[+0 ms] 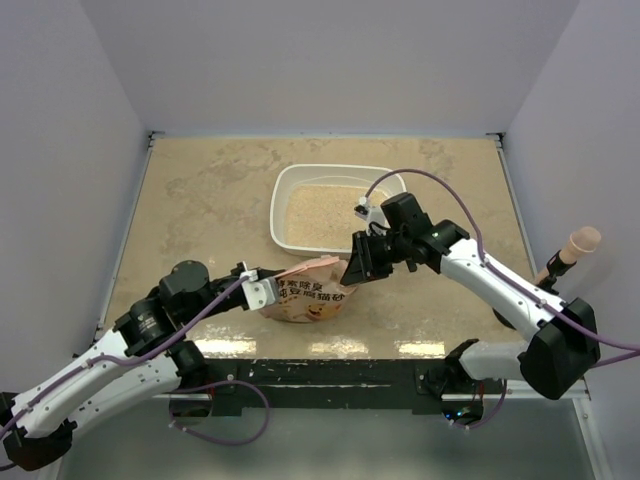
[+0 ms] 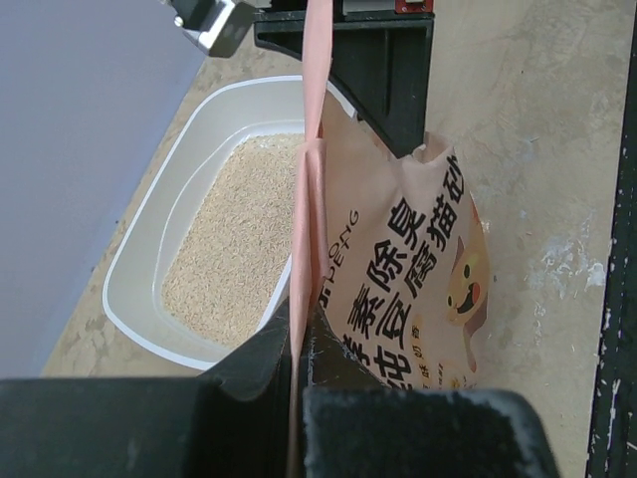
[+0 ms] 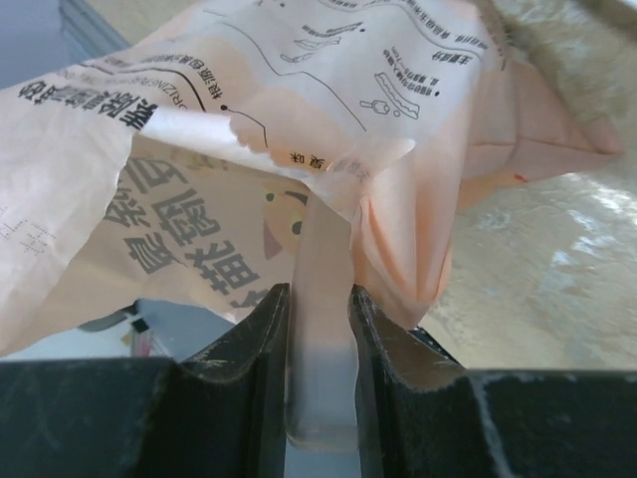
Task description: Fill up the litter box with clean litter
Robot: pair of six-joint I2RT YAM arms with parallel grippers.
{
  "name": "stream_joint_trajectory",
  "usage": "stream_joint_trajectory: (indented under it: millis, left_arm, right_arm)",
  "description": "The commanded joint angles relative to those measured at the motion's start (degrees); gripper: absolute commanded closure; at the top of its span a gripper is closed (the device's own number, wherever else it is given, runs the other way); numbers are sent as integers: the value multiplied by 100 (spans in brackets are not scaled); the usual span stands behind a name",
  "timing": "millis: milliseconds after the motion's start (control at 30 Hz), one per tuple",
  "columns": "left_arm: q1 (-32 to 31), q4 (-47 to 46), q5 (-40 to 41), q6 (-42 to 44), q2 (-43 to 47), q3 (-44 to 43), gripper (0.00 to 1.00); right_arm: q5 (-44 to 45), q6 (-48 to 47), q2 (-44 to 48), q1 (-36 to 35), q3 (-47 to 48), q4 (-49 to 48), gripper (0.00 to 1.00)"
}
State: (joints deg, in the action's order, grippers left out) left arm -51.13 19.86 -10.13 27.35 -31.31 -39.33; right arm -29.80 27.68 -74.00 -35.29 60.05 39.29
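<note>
The white litter box [image 1: 282, 195] stands at the back middle of the table with pale beige clean litter [image 1: 328, 215] spread over its floor. It also shows in the left wrist view [image 2: 149, 249], litter [image 2: 234, 239] inside. An orange-pink printed bag [image 1: 312, 297] stands near the front edge, just in front of the box. My left gripper [image 1: 262, 291] is shut on the bag's left edge [image 2: 299, 349]. My right gripper [image 1: 362, 263] is shut on a flat strip at the bag's top right [image 3: 318, 299]. The bag [image 3: 249, 129] sags crumpled between them.
A stick with a rounded peach end [image 1: 573, 248] leans at the right wall. The black front edge of the table [image 1: 330, 365] runs just below the bag. Grey walls close in the table on three sides.
</note>
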Motion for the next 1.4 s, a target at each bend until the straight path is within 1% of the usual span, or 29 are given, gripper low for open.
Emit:
stream_joint_trajectory:
  millis: [0,133,200,267,300,333,400,433,500,533,633,767,833,900,1000,1033,1133,1267,1367]
  left_arm:
    - [-19,-737,160,-283,169,215,100]
    - [-19,-633,309,-353,301,382,100]
    - [-19,-484,415,-371,380,435,100]
    - [-19,-256,582,-362,441,453,100]
    - [-19,-167,600,-336,459,444,100]
    - [-28,-88,739,-353,468,409,100]
    - [-19,167,898,-380,494,365,100]
    - [-28,272,995,-371,503,286,100]
    - [-28,474,1407,-389,486,233,100]
    - [-19,519,1678,-354,468,216,100]
    - [-28,616,2049,-205,302,242,100]
    - [-19,485,2313,-72,-216,242,100]
    - [-28,335,2410,-2,-253,303,100]
    - [-11,63,2498,129,-113,330,100]
    - [-11,-87,2630,313,160,120,100]
    - [-19,-79,2622,367,221,49,100]
    - [-11,-8,2613,578,336,-171,100]
    - [-11,71,2490,578,336,-163,100]
    - [-19,150,2288,350,283,-75,100]
  right_arm:
    - [-690,176,-238,-66,-1063,-781,100]
    - [-1272,448,-90,-66,-1601,-1694,100]
    - [-1422,527,-1,-57,-1872,-1941,100]
    - [-1686,790,148,-57,-2119,-2468,100]
    - [-1783,1087,218,-57,-2408,-2722,100]
    - [-1862,1264,350,-57,-2550,-3255,100]
    - [-1933,1633,482,-66,-2961,-3847,100]
    - [-1959,2061,535,-66,-3095,-4537,100]
    - [-1994,2625,623,-66,-3419,-5139,100]
    - [-2003,2802,641,-75,-3491,-5716,100]
    - [-1959,3138,562,-153,-3527,-6335,100]
    - [-1898,3200,377,-215,-3360,-6574,100]
    - [-1802,3252,290,-224,-3333,-6731,100]
    - [-1705,3392,211,-242,-3386,-6916,100]
    - [-1547,3760,-131,-399,-3430,-7601,100]
    - [-1442,3832,-324,-548,-3395,-7925,100]
    - [-1336,3920,-746,-820,-3097,-8181,100]
    - [-1142,4052,-1098,-1015,-2842,-8446,100]
    - [-1055,4105,-1030,-1050,-2867,-8491,100]
